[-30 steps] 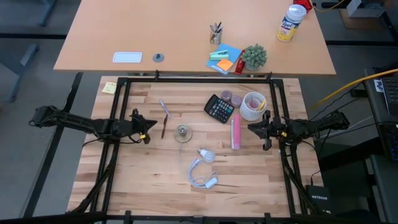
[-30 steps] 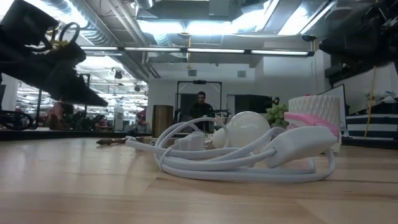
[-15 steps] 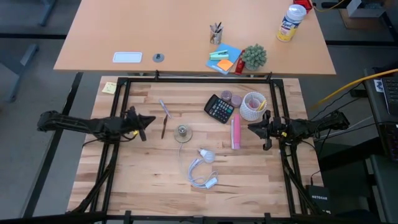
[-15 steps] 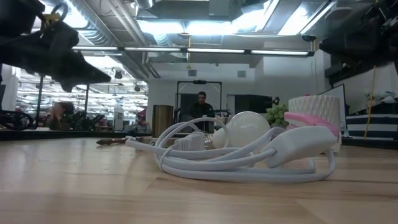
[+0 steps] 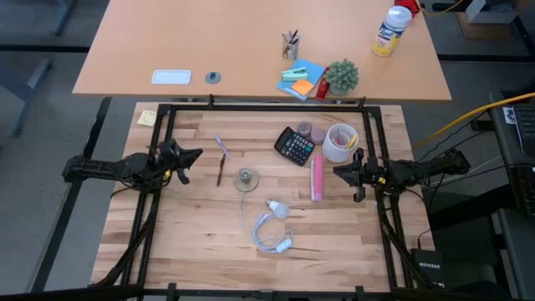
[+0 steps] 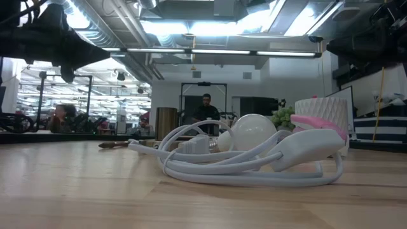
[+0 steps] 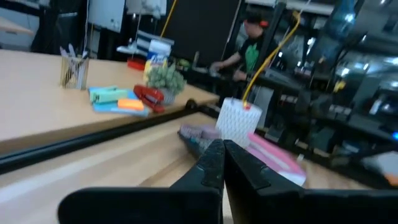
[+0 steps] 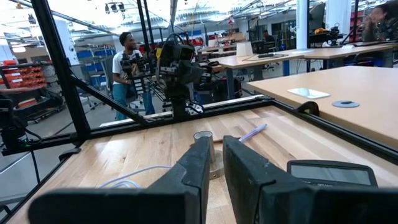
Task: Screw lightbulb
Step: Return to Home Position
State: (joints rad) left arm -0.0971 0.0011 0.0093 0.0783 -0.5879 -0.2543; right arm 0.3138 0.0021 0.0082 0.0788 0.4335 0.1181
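Note:
The frosted-white lightbulb [image 5: 279, 209] lies on its side mid-table, its silvery base [image 6: 213, 144] touching no socket. The looped white cord [image 5: 263, 236] trails toward the near edge. My left gripper [image 5: 197, 153] hangs shut above the table's left part, pointing level toward the right, far from the bulb; its fingers meet in the left wrist view [image 7: 222, 148]. My right gripper [image 5: 337, 172] hovers level over the right part, and a narrow gap with nothing in it shows between its fingers [image 8: 217, 144].
At the back right stand a calculator [image 5: 295, 145], a white lattice cup [image 5: 339, 142] and a pink bar [image 5: 317, 177]. A grey disc [image 5: 245, 177] and two pens [image 5: 221, 159] lie left of centre. Bare wood stretches along the near edge. A person [image 6: 205, 108] stands far behind.
My left gripper has risen, tipping from a downward slant to level; it stays shut. The bulb, socket and cord lie as before.

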